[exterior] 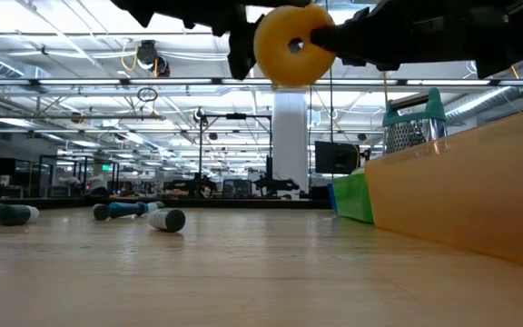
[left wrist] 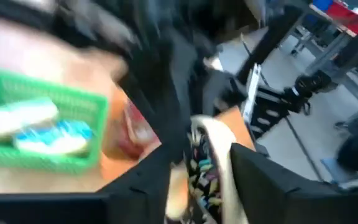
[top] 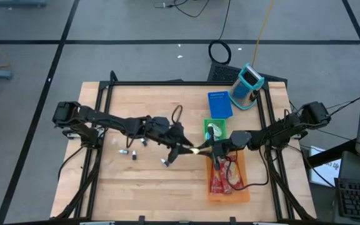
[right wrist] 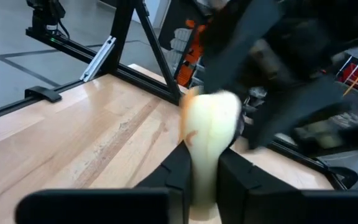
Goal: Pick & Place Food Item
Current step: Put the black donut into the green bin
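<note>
With our right jaws (right wrist: 201, 163) clamped on the doughnut (exterior: 291, 45), our left jaws (top: 181, 149) stand loosened just beside it, mid-handover.

Grey floor (top: 136, 25) with dark seam lines around wooden table (top: 149, 187); cables (top: 220, 37) trail across it. Ceiling light strips (exterior: 80, 82), white column (exterior: 291, 136) beyond.

Yellow donut (exterior: 293, 44) w/ multicolour sprinkles on dark icing. Light wood-grain bench (top: 155, 187). Orange bin (top: 242, 194) w/ red packets (top: 220, 181). Green basket (top: 206, 125), white & blue items inside. Blue flat box (top: 219, 104). Teal/silver grater (top: 247, 85). Arms black. Floor (top: 105, 25) grey w/ black lines.
</note>
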Action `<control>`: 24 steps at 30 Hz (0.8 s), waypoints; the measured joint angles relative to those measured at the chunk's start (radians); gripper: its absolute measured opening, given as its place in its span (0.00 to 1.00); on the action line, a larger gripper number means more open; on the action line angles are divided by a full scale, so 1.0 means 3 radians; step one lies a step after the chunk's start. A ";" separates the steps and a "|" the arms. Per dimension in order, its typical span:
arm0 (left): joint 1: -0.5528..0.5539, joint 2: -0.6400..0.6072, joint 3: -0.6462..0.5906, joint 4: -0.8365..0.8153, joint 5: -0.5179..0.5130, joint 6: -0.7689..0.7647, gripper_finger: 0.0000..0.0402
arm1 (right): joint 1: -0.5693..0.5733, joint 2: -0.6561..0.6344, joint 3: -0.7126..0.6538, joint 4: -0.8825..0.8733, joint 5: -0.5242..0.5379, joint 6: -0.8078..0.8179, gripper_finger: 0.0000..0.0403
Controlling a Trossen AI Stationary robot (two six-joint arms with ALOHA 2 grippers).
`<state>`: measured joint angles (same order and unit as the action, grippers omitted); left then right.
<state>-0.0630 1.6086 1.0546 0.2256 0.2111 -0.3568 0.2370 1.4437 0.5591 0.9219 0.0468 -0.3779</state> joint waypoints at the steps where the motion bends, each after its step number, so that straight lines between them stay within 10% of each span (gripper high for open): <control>1: 0.0026 -0.0034 0.0000 0.0035 -0.0034 0.0074 0.44 | 0.0000 0.0000 0.0000 -0.0003 -0.0001 0.0013 0.08; 12: 0.0141 -0.0712 -0.0001 -0.0524 -0.1150 0.0677 0.58 | 0.0004 -0.0203 0.0004 -0.0235 0.0105 0.0574 0.06; 24: 0.0142 -0.0726 -0.0604 -0.0300 -0.2078 0.0709 0.58 | 0.0150 -0.1474 0.0004 -0.2904 0.2347 0.1931 0.05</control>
<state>-0.0204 1.3907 0.8735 0.1357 -0.4122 -0.1440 0.2821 1.0015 0.5602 0.0508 0.7510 0.2013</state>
